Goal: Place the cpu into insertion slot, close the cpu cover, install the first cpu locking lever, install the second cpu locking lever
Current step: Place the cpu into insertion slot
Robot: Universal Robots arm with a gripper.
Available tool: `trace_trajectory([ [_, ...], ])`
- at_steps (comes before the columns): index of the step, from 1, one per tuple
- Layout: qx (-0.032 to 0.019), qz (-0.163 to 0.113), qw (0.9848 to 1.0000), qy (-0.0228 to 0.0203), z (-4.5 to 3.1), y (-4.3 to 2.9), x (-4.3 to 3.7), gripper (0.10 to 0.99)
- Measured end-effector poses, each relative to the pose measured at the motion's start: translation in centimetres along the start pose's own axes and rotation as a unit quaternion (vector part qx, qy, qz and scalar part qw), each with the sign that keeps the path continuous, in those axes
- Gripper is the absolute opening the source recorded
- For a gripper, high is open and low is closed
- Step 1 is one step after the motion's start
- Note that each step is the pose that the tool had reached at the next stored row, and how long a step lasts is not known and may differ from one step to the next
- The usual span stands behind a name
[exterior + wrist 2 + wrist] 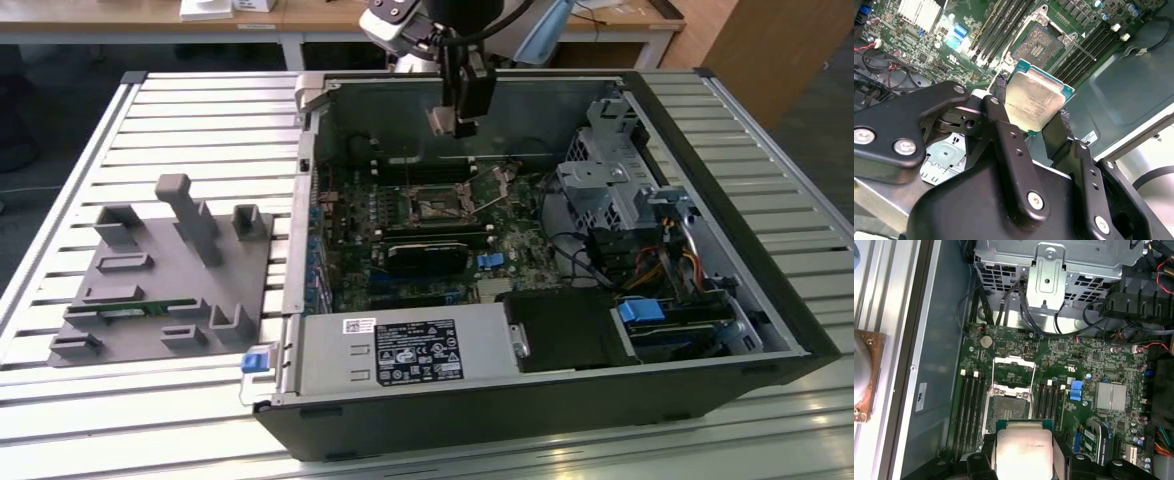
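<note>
The cpu [1036, 102] is in the air, pinched at two opposite edges between the black fingers [1001, 95] of the pincer [1032, 102], with its silver top turned towards the wrist cameras. It hangs above the motherboard [1094, 360], apart from the open insertion slot [1010, 407], and the cpu cover [1014, 360] is folded open just beside that slot. In the exterior view the arm [454, 25] comes down from above, and the pincer points down into the open computer case [534, 415], which lies on the slatted tabletop [200, 110].

Slatted metal table [200, 120], wooden desk [320, 14] behind.
</note>
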State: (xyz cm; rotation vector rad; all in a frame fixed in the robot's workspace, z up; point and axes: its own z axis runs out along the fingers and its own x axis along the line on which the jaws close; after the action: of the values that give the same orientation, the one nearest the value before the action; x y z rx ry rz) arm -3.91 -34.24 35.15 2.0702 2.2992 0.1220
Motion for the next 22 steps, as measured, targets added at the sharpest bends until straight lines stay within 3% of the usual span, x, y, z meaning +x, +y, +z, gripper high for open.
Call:
trace_trajectory([
  [8,0.0000,0.001,1.0000,-0.0001,0.28,-0.03,0.00,0.537],
  [15,-0.0006,0.033,0.9994,-0.0032,0.75,-0.10,0.05,0.537],
  [22,-0.0006,0.033,0.9994,-0.0033,1.85,-0.18,0.27,0.537],
])
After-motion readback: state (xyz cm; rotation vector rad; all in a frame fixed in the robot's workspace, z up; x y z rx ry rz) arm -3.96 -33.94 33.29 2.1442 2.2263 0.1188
